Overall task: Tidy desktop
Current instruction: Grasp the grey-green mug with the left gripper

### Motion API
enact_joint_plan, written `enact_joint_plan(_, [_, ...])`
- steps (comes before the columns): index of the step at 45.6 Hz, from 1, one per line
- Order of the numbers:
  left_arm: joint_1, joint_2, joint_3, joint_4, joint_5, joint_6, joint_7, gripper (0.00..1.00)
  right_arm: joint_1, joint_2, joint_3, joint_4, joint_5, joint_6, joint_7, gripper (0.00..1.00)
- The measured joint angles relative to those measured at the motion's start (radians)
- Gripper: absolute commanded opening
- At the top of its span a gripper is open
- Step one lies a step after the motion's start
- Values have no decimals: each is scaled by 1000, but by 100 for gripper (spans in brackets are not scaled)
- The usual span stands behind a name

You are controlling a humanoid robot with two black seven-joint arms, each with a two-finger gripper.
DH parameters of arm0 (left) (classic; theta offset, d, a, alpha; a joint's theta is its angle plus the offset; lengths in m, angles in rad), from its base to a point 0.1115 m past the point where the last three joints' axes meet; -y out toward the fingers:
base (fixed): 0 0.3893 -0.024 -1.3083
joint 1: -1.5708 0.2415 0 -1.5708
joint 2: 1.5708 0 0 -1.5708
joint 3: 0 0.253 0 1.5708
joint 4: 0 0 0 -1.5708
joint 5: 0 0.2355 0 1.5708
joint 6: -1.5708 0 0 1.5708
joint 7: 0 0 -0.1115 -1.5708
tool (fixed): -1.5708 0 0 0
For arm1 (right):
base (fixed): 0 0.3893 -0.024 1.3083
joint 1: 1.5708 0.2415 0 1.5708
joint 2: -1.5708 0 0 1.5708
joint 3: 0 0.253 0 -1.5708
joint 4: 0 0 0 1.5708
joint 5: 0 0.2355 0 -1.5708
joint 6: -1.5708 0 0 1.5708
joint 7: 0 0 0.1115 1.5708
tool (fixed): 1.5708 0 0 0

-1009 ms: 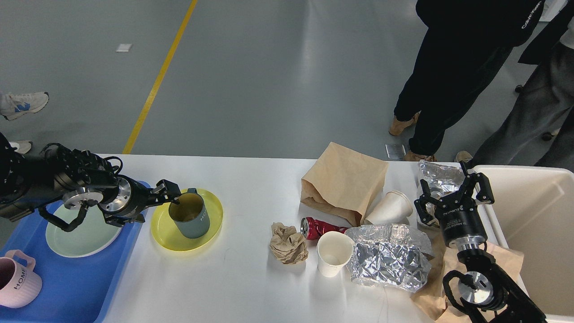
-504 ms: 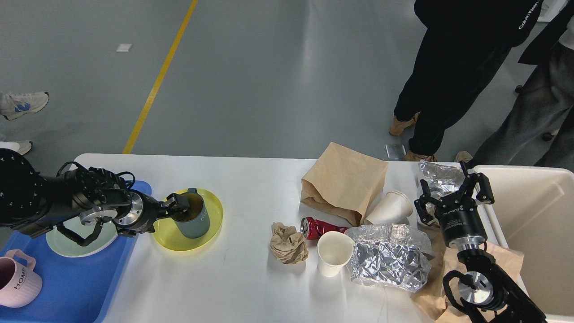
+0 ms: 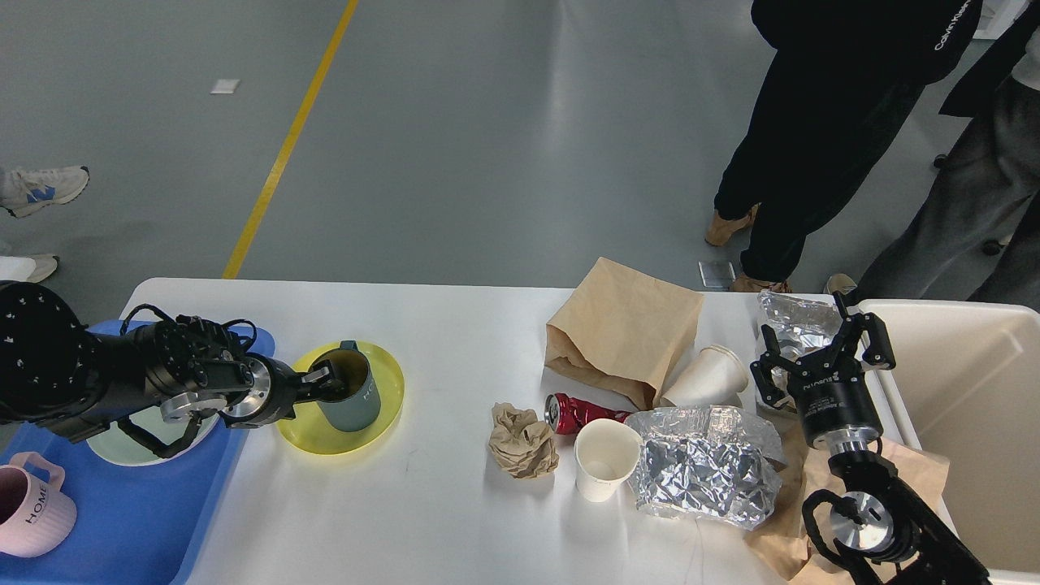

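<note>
Black left fingers now pinching green mug rim; right fingers spread, unmoved.

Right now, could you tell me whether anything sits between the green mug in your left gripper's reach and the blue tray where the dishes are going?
Nothing visible blocks it. The left gripper is at the rim of the green mug, which stands on the yellow plate. The blue tray lies right beside that plate; my own forearm crosses over the pale green plate in the tray.

The white desk had rounded corners and lay wide across the view, cluttered mostly toward 3 o'clock.
</note>
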Motion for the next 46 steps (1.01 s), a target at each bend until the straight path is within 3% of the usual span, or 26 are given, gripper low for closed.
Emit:
enact_joint_plan(13, [9, 4, -37, 0, 15, 15, 3, 48, 0, 0, 0, 0, 0, 0, 0, 100])
enact_joint_plan(29, [14, 2, -38, 1, 15, 40, 3, 40, 0, 0, 0, 0, 0, 0, 0, 100])
enact_joint_plan(43, [18, 1, -36, 1, 22, 39, 3, 19, 0, 0, 0, 0, 0, 0, 0, 100])
enact_joint_plan(46, [18, 1, -35, 1, 33, 37, 5, 8, 0, 0, 0, 0, 0, 0, 0, 100])
